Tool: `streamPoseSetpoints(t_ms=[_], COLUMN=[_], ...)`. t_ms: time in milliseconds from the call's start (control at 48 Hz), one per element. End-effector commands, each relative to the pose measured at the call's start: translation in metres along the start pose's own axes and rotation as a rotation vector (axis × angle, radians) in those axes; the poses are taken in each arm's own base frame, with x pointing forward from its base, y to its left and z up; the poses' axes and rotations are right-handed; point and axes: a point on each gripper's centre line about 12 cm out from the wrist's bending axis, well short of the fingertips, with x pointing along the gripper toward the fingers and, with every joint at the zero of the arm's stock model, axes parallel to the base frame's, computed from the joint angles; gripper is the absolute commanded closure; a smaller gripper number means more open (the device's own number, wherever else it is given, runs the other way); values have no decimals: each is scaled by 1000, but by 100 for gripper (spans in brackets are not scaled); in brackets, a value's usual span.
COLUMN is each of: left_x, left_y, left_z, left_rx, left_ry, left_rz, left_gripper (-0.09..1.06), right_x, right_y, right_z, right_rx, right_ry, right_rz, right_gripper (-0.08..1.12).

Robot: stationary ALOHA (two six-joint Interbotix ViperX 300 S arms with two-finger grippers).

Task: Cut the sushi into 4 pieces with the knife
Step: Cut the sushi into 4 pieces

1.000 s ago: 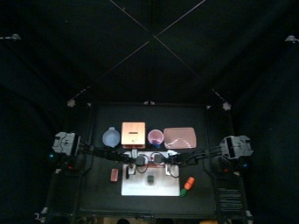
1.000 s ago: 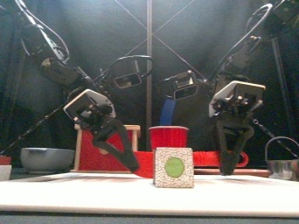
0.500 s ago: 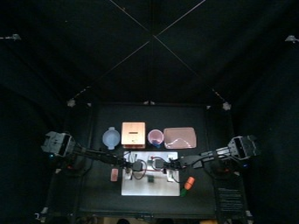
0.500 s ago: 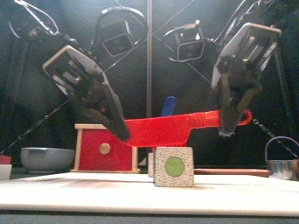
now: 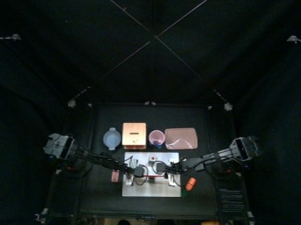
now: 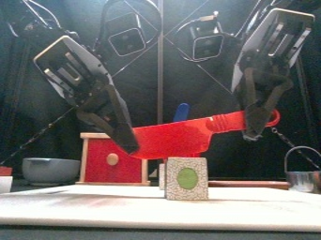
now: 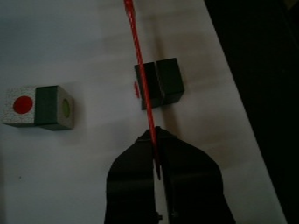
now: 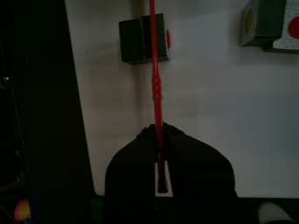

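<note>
Both grippers are shut on the red toy knife point(image 6: 189, 134), which hangs slanted above the white cutting board point(image 6: 113, 202). My left gripper point(image 6: 128, 141) pinches the blade end. My right gripper point(image 6: 258, 120) holds the handle end, which is higher. One dark green sushi piece point(image 6: 187, 178) stands on the board right under the blade. In the left wrist view the knife point(image 7: 140, 70) crosses over that piece point(image 7: 163, 80), and a second piece point(image 7: 41, 105) lies apart from it. The right wrist view shows the blade point(image 8: 152, 61) over the piece point(image 8: 138, 39), with another piece point(image 8: 271, 22) at the edge.
Behind the board stand the wooden box point(image 6: 113, 159) with its red drawer front, the blue-grey bowl point(image 6: 51, 170), the red cup point(image 5: 157, 136) with a blue knife point(image 6: 182, 111), and the pink tray point(image 5: 180, 137). A small metal pail point(image 6: 301, 178) is at the right. An orange toy point(image 5: 188, 184) lies by the board's right edge.
Both grippers have carried the red knife forward and up, from low near the cup to above the sushi piece. The handle end now sits higher than before.
</note>
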Motion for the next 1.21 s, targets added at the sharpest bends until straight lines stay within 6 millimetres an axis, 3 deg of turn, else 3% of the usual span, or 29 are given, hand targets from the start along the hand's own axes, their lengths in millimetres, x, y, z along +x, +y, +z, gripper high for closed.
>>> streamPoseSetpoints(t_ms=[21, 250, 583, 1208], left_x=[2, 12, 13, 4], left_y=[-6, -5, -7, -12], left_z=[14, 5, 4, 21], left_rx=[6, 5, -4, 11], left_ry=[-37, -3, 2, -19], left_rz=[-10, -10, -11, -22], left_gripper=[69, 69, 69, 69], right_x=[-3, 14, 18, 5], right_y=[0, -5, -5, 4], right_z=[6, -1, -3, 14], right_rx=[7, 12, 12, -12], right_ry=[-38, 2, 15, -45], right_rz=[8, -8, -12, 8], right_gripper=[85, 85, 85, 85])
